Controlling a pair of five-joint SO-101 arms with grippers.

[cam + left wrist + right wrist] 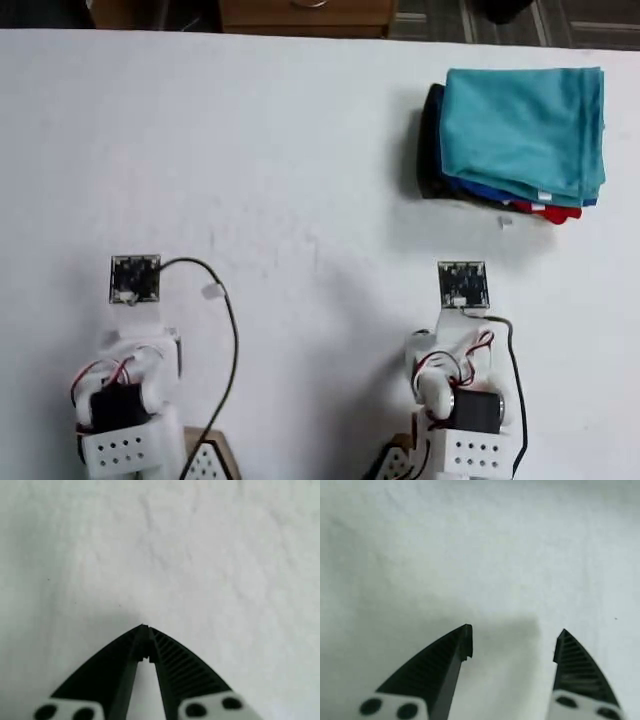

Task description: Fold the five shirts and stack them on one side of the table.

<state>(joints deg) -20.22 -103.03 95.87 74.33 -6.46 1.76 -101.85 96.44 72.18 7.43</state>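
Left to right in your high view: the near-left arm sits tucked back at the table's near edge, with a black cable looping beside it. Your left gripper has its tips pressed together over bare white tabletop, nothing pinched. The near-right arm is tucked back the same way. Your right gripper is spread wide over the bare tabletop, holding nothing. Honestly can't say which arm is which from up top. The shirt stack sits at the far right, well apart from both arms: teal shirt on top, with blue, red and black edges peeking out under it.
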